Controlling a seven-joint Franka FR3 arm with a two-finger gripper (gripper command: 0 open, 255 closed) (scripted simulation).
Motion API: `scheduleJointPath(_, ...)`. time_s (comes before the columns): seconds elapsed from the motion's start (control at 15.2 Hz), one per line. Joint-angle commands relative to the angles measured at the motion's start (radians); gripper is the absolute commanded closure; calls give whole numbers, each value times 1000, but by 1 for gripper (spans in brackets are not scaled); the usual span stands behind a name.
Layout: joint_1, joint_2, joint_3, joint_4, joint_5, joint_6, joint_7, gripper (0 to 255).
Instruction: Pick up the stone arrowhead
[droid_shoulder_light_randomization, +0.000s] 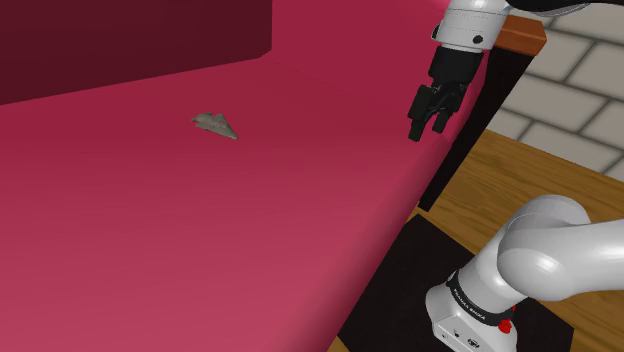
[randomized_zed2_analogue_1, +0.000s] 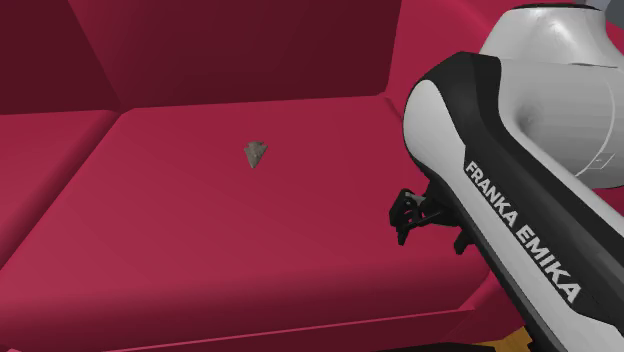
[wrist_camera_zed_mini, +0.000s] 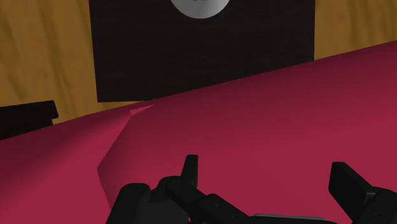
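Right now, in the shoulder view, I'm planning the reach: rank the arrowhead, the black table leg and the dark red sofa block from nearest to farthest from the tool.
1. The black table leg: just beside the tool, toward the view's right.
2. The arrowhead: on the seat, well to the left.
3. The dark red sofa block: upper left, beyond the arrowhead.

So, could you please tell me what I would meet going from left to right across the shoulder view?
Grey arrowhead lying on the red seat → black hand, fingers apart → the arm's big white link at the lower right.
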Motion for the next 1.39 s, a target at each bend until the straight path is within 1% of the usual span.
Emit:
scheduleJointPath(0.0,0,0,0,0,0,0,0,0)
scheduleJointPath(0.4,33,133,115,106,80,58,120,0)
scheduleJointPath(0.73,49,262,205,223,116,101,219,0)
scheduleJointPath(1.06,58,406,294,367,121,132,324,0)
scheduleJointPath(1.32,65,536,364,503,97,146,415,0)
